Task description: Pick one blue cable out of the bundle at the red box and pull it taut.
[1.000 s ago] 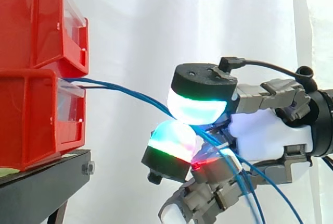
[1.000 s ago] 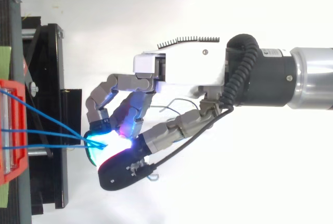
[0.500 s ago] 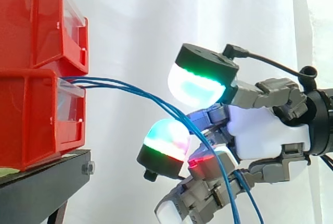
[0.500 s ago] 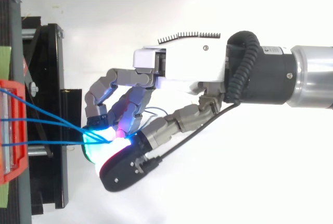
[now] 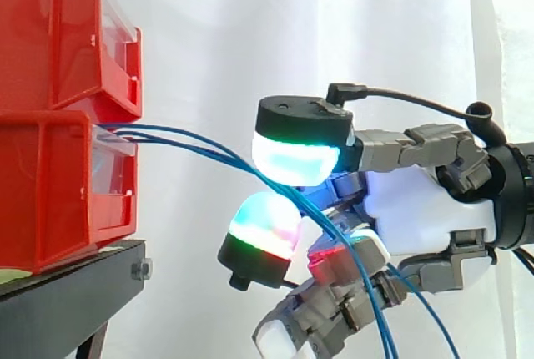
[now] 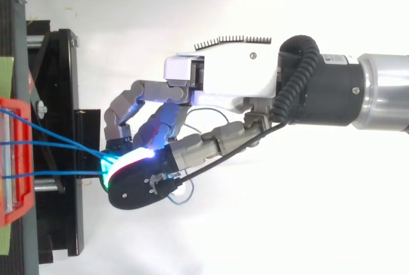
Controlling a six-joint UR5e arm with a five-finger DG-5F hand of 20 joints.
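I am looking at the robot hand [image 5: 417, 217] reaching in from the right, just beside the lower red box [image 5: 58, 192], which is sitting on a black stand [image 5: 67, 292] in front of a white curtain [image 5: 217, 42]. Three blue cables [image 5: 192, 144] are coming out of the front of that box, curving gently down to the right and running together between the glowing thumb pad [image 5: 296, 154] above and a finger pad [image 5: 265, 230] below. The fingers are curled, with thumb and finger pinching round the cables where they meet. From above, the three strands [image 6: 64, 147] are fanning out of the box and converging at the pads. Past the hand they are hanging down towards the bottom edge.

As I judge it, the hold is taking in more than one strand, and the run to the box is bowing, not taut. To do this step well, I should be keeping one cable in the pinch, letting the others slip free, then drawing straight away from the box, gently, so nothing jerks at the box end.
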